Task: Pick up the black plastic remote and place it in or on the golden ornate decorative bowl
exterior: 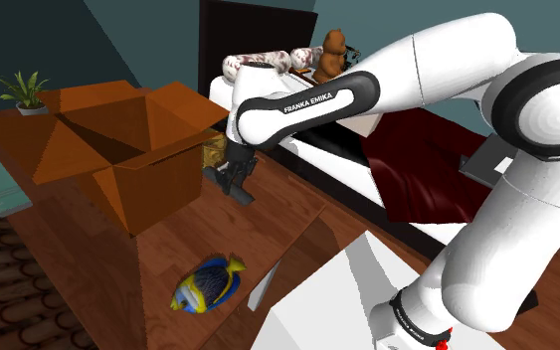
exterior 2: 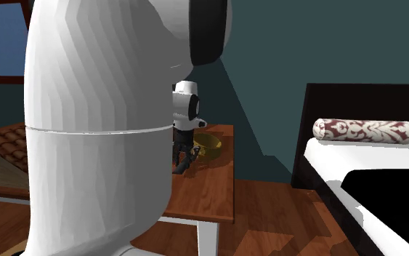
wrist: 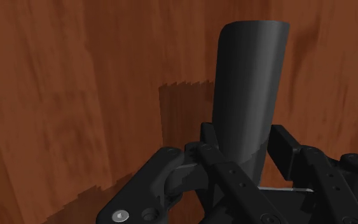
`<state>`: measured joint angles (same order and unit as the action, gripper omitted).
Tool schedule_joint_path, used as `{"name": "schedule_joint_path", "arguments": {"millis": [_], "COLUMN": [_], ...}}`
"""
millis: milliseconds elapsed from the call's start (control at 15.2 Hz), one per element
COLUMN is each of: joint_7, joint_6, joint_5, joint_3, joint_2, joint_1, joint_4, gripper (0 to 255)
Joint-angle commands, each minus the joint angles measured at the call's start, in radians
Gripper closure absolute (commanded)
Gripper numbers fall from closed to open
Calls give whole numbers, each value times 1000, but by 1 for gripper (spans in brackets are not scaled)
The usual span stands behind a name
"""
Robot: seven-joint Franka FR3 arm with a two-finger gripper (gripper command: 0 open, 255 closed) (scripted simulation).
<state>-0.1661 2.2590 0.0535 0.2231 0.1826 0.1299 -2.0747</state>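
The gripper (wrist: 247, 145) clasps the dark remote (wrist: 250, 76) over the wooden table (wrist: 75, 95), beside the golden bowl (exterior 2: 210, 144).

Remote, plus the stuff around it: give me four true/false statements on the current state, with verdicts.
1. The end effector is shut on the dark remote. True.
2. The remote lies in the golden bowl. False: it is clasped between the fingers over bare wood, apart from the bowl.
3. The cardboard box stands with its flaps open. True.
4. The fish toy is inside the cardboard box. False: it lies on the wood surface outside the box, nearer the stand.
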Motion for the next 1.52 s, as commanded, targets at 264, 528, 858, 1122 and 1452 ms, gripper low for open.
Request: {"name": "schedule_joint_path", "arguments": {"millis": [264, 528, 858, 1122, 1452], "joint_7": [0, 1, 0, -1, -3], "joint_6": [-77, -127, -191, -242, -306], "joint_5": [8, 13, 17, 19, 21], "joint_3": [2, 2, 2, 2, 1], "joint_2": [-44, -68, -93, -110, -126], "joint_1": [-2, -4, -5, -6, -8], "joint_4": [34, 61, 99, 134, 182], "gripper": [255, 255, 255, 255, 255]}}
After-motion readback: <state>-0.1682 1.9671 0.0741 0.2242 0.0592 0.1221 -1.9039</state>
